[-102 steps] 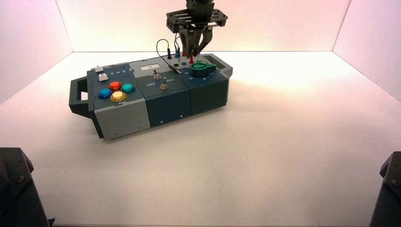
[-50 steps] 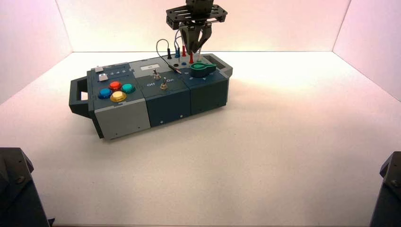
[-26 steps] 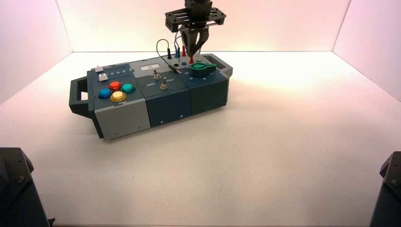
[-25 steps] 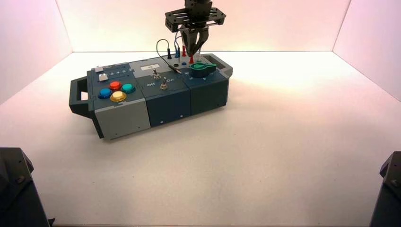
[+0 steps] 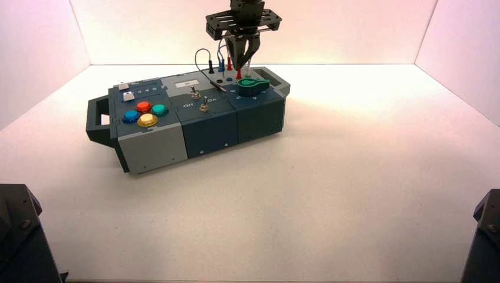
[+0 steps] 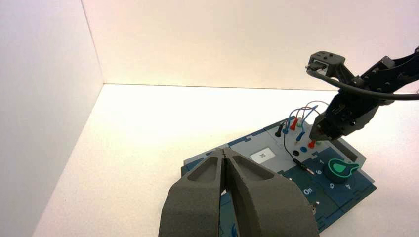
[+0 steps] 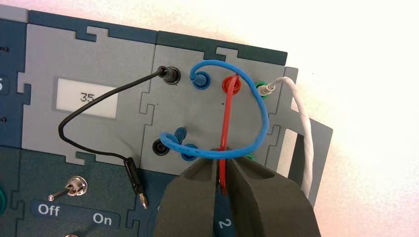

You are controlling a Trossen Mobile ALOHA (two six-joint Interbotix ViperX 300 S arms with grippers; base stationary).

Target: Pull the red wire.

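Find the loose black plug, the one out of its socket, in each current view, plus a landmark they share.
High view: left of the green knob, the plug lies on the box.
Left wrist view: right of centre.
Right wrist view: lower left of centre.
Shared landmark: the white display.

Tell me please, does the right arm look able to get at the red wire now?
Yes, it seems so: the right gripper already has its jaws closed around the red wire. The blue wire loops across it, and might catch.
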